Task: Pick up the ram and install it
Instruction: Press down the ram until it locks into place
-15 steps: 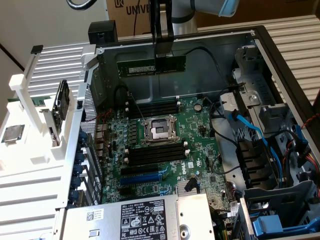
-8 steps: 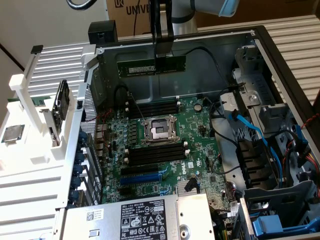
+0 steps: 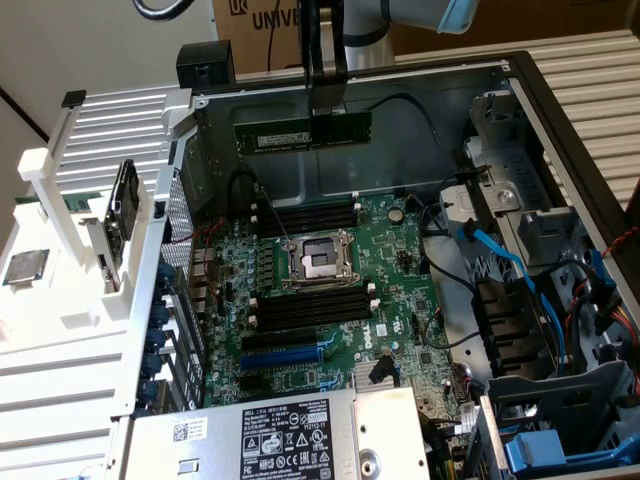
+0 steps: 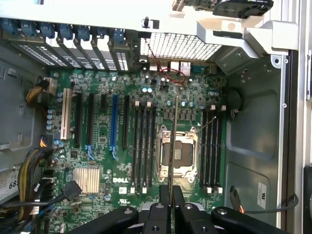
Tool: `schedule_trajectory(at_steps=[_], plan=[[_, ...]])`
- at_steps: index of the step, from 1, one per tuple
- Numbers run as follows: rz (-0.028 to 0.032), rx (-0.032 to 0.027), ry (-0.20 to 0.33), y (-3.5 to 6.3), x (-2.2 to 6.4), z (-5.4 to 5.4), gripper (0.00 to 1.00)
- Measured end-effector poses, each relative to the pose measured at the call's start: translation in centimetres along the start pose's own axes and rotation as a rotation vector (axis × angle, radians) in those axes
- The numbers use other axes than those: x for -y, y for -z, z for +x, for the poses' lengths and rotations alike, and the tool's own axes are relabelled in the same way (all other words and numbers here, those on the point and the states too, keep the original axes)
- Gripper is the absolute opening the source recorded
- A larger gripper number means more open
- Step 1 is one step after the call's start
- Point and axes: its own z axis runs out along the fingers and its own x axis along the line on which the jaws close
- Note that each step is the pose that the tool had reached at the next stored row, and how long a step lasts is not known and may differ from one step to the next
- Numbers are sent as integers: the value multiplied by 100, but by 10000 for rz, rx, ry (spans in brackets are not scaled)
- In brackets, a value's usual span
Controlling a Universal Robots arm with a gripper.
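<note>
Step in hand: carry. Pick done, install not yet. My gripper (image 3: 326, 112) is clamped on the ram (image 3: 290, 134), held on edge high over the open case, clear of the motherboard (image 3: 400, 260). In the wrist view (stick edge-on) it hangs over the processor socket (image 4: 176, 151), between the memory slots (image 4: 144, 146). Judgement: seating calls for its lower edge lined up along one slot, not the socket.
</note>
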Motion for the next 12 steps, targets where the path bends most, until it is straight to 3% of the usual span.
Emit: schedule_trajectory(at_steps=[1, 4, 5, 8, 12], plan=[[46, -43, 1, -31, 0, 3, 14], [93, -79, 4, -62, 2, 5, 14], [98, -213, -1, -89, -1, 8, 14], [98, -410, -6, -107, -4, 10, 14], [95, -567, -11, -148, -3, 13, 14]])
